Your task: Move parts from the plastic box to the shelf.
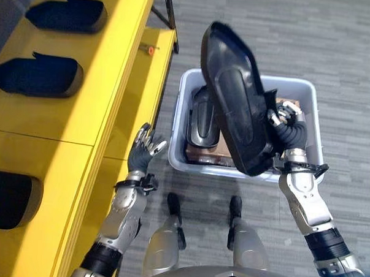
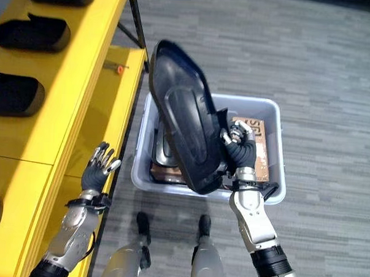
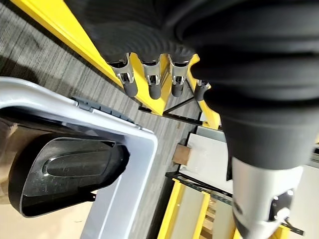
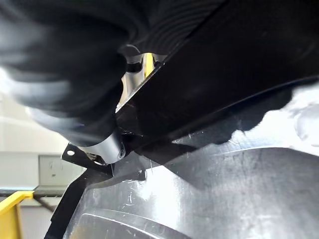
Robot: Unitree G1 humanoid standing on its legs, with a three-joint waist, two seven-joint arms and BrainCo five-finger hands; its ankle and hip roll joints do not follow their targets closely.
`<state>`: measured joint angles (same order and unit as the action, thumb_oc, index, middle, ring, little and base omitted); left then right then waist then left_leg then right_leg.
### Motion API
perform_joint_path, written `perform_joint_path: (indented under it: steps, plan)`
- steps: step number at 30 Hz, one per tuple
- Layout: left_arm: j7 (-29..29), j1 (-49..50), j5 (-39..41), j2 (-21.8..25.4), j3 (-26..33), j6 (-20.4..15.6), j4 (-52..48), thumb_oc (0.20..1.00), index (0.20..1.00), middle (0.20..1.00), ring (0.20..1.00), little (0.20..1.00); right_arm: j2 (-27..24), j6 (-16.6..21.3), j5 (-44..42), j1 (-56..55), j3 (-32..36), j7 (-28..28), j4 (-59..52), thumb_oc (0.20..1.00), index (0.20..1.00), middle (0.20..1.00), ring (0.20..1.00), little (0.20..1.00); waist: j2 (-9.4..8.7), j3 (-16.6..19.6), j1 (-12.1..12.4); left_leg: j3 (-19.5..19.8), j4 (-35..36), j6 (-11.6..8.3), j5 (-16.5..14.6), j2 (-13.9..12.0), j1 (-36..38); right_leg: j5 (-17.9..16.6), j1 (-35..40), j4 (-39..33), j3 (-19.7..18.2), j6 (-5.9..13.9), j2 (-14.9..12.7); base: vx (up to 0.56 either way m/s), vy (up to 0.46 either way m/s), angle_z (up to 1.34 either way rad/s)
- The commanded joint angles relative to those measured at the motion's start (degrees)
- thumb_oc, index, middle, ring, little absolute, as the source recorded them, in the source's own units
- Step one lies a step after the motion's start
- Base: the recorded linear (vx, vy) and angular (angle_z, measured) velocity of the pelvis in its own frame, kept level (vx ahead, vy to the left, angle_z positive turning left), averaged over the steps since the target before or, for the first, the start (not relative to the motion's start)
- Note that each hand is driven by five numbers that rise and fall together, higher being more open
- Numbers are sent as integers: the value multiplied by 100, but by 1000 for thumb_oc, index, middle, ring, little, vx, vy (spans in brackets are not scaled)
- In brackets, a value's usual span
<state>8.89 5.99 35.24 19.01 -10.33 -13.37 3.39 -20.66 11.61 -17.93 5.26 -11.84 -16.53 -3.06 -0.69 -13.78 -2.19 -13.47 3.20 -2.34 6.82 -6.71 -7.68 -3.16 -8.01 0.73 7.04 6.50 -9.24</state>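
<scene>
Black part (image 1: 236, 98) above plastic box (image 1: 310, 95), beside shelf (image 1: 82, 109).

A part (image 1: 236, 98) is held above the box (image 1: 310, 95), which is set right of the shelf (image 1: 94, 104).

right hand (image 1: 283, 121) grips a black part (image 1: 233, 97), lifted tilted above the grey box (image 1: 310, 95). left hand (image 1: 144, 148) hangs with relaxed fingers beside the yellow shelf (image 1: 95, 79).
</scene>
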Motion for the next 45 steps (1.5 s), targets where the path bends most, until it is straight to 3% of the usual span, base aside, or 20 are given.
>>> perform_joint_path:
  steps: [1,8,10,13,14,15,16,21,23,26,27,32,33,36,39,41,42,43,44,45]
  plan:
    - [-274,-21,-96,170,115,-59,-66,1000,1000,1000,1000,1000,77,269,-581,24,173,480,-268,200,200,200,200,200,-8,532,164,357,-68,-378,235,-487,239,479,-8,943,204,105,62,58,-137,9]
    - [-245,387,-10,-16,363,31,-96,1000,1000,1000,1000,1000,106,198,-841,78,11,696,-255,200,200,200,200,200,-55,787,320,415,-34,-397,343,-774,718,938,350,1355,335,-125,345,16,-157,6]
    - [-215,550,84,-169,475,41,-79,1000,1000,1000,1000,1000,11,250,-932,292,-83,721,-206,200,200,200,200,200,-43,674,590,745,154,-718,1225,-942,389,1099,433,1359,818,-296,525,-219,-265,25]
    - [-244,505,12,-157,417,90,-32,1000,1000,1000,1000,1000,-116,261,-922,237,33,699,-265,200,200,200,200,200,-85,613,573,509,123,-634,1347,-893,90,1070,484,1266,1166,-346,421,-140,-99,101]
    - [-242,431,-29,-150,397,107,27,1000,1000,1000,1000,1000,-185,274,-885,153,144,682,-304,200,200,200,200,200,-131,589,486,-17,-27,-544,1262,-948,22,1024,513,1177,1405,-381,350,-131,-109,105]
    - [-267,387,-50,-122,379,122,50,1000,1000,1000,1000,1000,-255,274,-887,42,236,661,-324,200,200,200,200,200,-197,588,401,-237,-225,-550,983,-934,83,1062,527,1181,1511,-345,251,-174,-88,235]
    - [-325,328,-64,-112,337,139,26,1000,1000,1000,1000,1000,-309,262,-879,-238,388,654,-400,200,200,200,200,200,-239,553,318,-278,-775,-510,508,-1012,112,984,498,1197,1743,-322,94,-128,-6,221]
    - [-343,228,-48,-118,256,188,-66,1000,1000,1000,1000,1000,-169,252,-1072,-838,655,684,-422,200,200,200,200,200,-225,586,160,-395,-863,-559,73,-1312,588,935,554,1486,2186,-189,-374,-37,183,91]
    - [-387,220,-49,-105,201,208,-105,1000,1000,1000,1000,1000,-114,230,-1170,-1015,736,707,-457,200,200,200,200,200,-158,566,116,-484,-676,-480,-137,-1156,624,864,550,1688,2317,-54,-633,21,344,69]
    - [-447,279,-25,79,347,172,-187,1000,1000,1000,1000,1000,33,144,-1245,-1300,897,778,-433,200,200,200,200,200,-235,373,137,-299,-1316,-367,-617,-801,188,563,675,1684,2422,106,-1074,48,424,96]
    - [-439,460,-13,148,521,136,-259,1000,1000,1000,1000,1000,114,122,-1195,-1340,902,850,-405,200,200,200,200,200,-326,352,239,-242,-1377,-230,-792,-509,63,188,763,1373,2398,278,-1240,69,420,54]
    - [-469,587,-47,225,623,97,-337,1000,1000,1000,1000,1000,131,91,-1087,-1221,754,953,-354,200,200,200,200,200,-473,340,388,-113,-1443,-74,-938,-199,-138,-285,845,944,2413,475,-1345,50,237,19]
    - [-458,635,-78,248,667,93,-367,1000,1000,1000,1000,1000,120,71,-1054,-1100,648,969,-334,200,200,200,200,200,-529,336,514,15,-1558,51,-1077,46,-321,-629,925,719,2426,609,-1463,66,250,41]
    - [-454,641,-100,274,711,56,-367,1000,1000,1000,1000,1000,150,42,-1026,-1023,613,970,-327,200,200,200,200,200,-508,379,555,145,-1621,214,-1201,315,-471,-959,948,563,2224,695,-1569,119,329,65]
    - [-443,565,-213,337,713,27,-305,1000,1000,1000,1000,1000,218,48,-1083,-1081,655,1018,-295,200,200,200,200,200,-433,505,408,293,-1108,415,-998,663,-333,-1181,717,782,1435,521,-1449,114,277,36]
    - [-436,508,-298,397,725,15,-264,1000,1000,1000,1000,1000,223,32,-1132,-1114,627,1059,-281,200,200,200,200,200,-308,536,263,455,-616,464,-800,717,-88,-978,312,1121,700,365,-987,133,241,68]
    - [-433,464,-352,406,694,17,-237,1000,1000,1000,1000,1000,221,60,-1186,-1114,590,1100,-280,200,200,200,200,200,-254,537,164,531,-394,471,-677,717,34,-731,110,1297,345,249,-570,75,135,91]
    - [-433,461,-353,404,694,16,-236,1000,1000,1000,1000,1000,219,61,-1187,-1111,590,1100,-278,200,200,200,200,200,-253,550,171,522,-371,468,-655,713,25,-734,82,1305,335,242,-565,83,112,63]
    - [-439,418,-374,405,665,18,-157,1000,1000,1000,1000,1000,196,62,-1238,-1114,580,1168,-270,200,200,200,200,200,-228,543,64,581,-167,446,-541,672,158,-279,-186,1433,94,51,-12,90,66,30]
    - [-466,411,-386,402,657,31,-155,1000,1000,1000,1000,1000,173,49,-1268,-1151,582,1208,-271,200,200,200,200,200,-242,521,6,667,-62,422,-498,701,264,-64,-292,1362,-66,40,272,119,72,10]
